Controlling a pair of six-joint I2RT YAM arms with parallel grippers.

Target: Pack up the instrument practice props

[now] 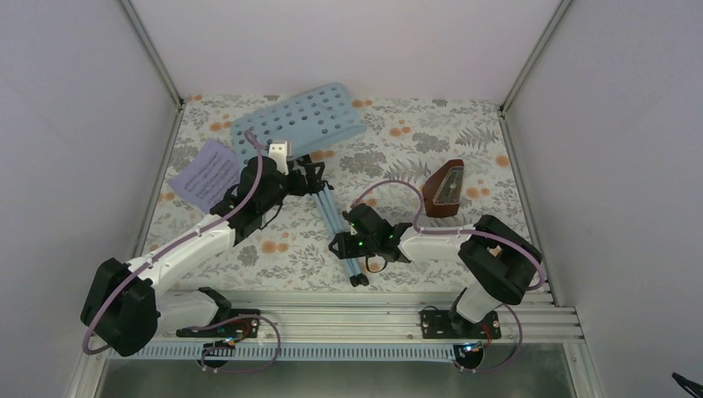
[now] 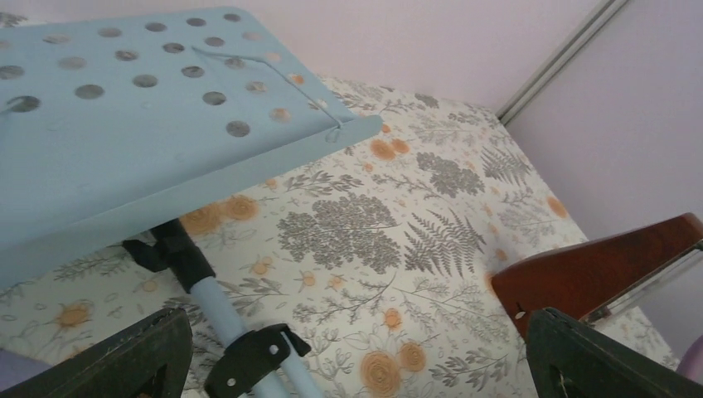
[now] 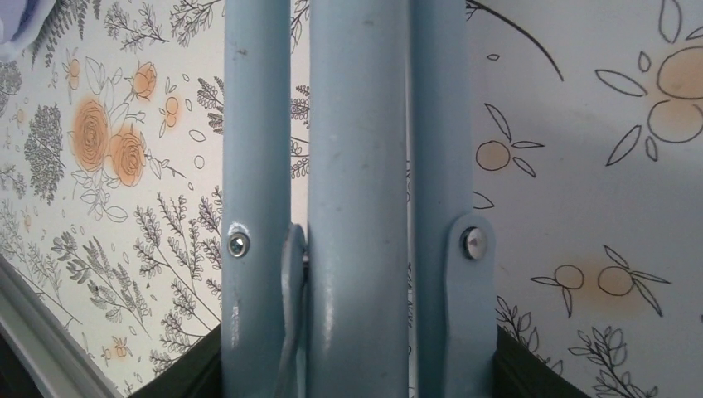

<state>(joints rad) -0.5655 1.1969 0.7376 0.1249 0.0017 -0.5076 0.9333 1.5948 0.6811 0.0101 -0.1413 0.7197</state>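
Your music stand (image 1: 332,211) lies flat on the table (image 1: 398,157), running from the upper centre-left of the overhead view down toward the middle. Its hole-dotted plate (image 1: 298,120) is at the top end and its folded legs (image 3: 356,166) at the bottom.

Treat it as stiff painted metal, probably light for its length. It is long and weighted toward the plate, so lifted by one end it will likely swing. The paint looks smooth, so the tubes could slide in a loose hold.

The right gripper (image 1: 348,246) has its jaws clenched across the bundle of three leg tubes. The left gripper (image 1: 308,177) hovers well above the black joint below the plate with its jaws spread wide. The pole lies below them. That pole is your better second hold, not the thin plate edge.

The metronome (image 1: 443,189) stands right of centre, well apart from the stand. It looks rigid, with glossy sloping sides that jaws could ride up, so take it low across the base.

The lilac sheet-music page (image 1: 207,174) lies at the left, near the plate's lower corner. It looks thin and floppy, so work from an edge.

The page carries printed lines too small to read. You can see no brand or label on the stand or the metronome.
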